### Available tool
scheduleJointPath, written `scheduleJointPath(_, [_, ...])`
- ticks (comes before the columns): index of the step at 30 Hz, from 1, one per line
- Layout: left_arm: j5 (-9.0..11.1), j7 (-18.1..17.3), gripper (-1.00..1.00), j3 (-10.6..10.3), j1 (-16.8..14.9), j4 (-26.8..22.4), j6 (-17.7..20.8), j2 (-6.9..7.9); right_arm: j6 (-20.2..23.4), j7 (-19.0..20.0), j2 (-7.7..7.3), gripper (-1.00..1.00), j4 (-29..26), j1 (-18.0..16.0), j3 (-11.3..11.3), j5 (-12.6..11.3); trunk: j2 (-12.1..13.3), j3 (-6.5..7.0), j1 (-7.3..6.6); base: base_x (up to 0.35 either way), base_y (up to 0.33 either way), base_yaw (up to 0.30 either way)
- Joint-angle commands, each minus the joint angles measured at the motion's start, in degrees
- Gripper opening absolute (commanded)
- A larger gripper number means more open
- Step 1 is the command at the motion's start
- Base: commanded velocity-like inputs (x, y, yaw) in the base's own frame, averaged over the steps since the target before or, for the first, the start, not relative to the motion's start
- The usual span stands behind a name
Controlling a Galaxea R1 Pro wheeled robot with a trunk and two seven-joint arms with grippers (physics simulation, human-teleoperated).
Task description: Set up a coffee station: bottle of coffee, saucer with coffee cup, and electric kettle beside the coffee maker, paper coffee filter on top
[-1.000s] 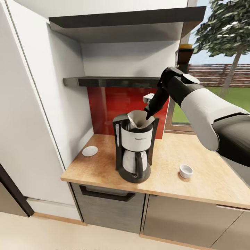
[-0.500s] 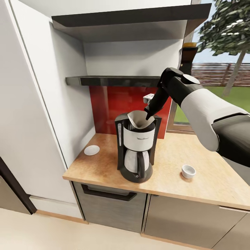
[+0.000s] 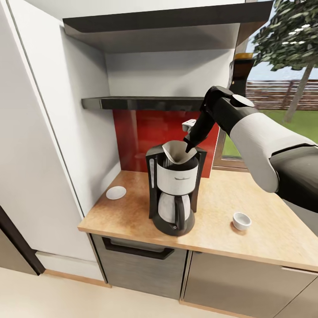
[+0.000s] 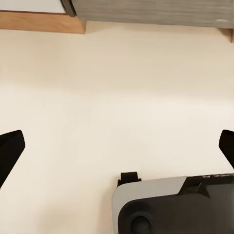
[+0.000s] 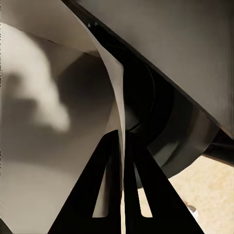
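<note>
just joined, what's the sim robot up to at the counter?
The right gripper is shut on the paper filter, holding it by its edge just over the top of the coffee maker on the countertop. The saucer sits left of the machine and the coffee cup to its right, apart. The left gripper hangs open over the floor.

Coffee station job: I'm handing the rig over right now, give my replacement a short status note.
Right gripper: shut on the paper filter, which is held just over the top of the coffee maker; not released yet.
Left gripper: open, hanging over bare floor.
Saucer lies on the countertop left of the coffee maker; coffee cup stands apart on its right.
Left: lower in and release the filter, cup onto saucer, fetch the coffee bottle and kettle.
</note>
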Motion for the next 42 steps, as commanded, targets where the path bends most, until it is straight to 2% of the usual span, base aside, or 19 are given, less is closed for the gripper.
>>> scheduleJointPath(1, [-0.4, 0.0, 1.0, 0.0, 0.0, 0.0, -0.2, 0.01, 1.0, 0.8, 0.02, -1.0, -0.1, 0.0, -0.1, 0.6, -0.1, -0.13, 0.04, 0.015, 0.0, 0.0])
scheduleJointPath(20, [-0.4, 0.0, 1.0, 0.0, -0.1, 0.0, -0.2, 0.01, 1.0, 0.8, -0.06, -1.0, 0.0, 0.0, -0.1, 0.6, -0.1, -0.13, 0.04, 0.001, 0.0, 0.0])
scheduleJointPath(21, [-0.4, 0.0, 1.0, 0.0, -0.1, 0.0, -0.2, 0.01, 1.0, 0.8, -0.06, 1.0, 0.0, 0.0, -0.1, 0.6, -0.1, -0.13, 0.04, 0.0, 0.0, 0.0])
scheduleJointPath(42, [-0.3, 0.0, 1.0, 0.0, 0.0, 0.0, -0.2, 0.01, 1.0, 0.8, 0.0, 1.0, -0.1, 0.1, -0.1, 0.6, -0.1, -0.13, 0.04, 0.0, 0.0, 0.0])
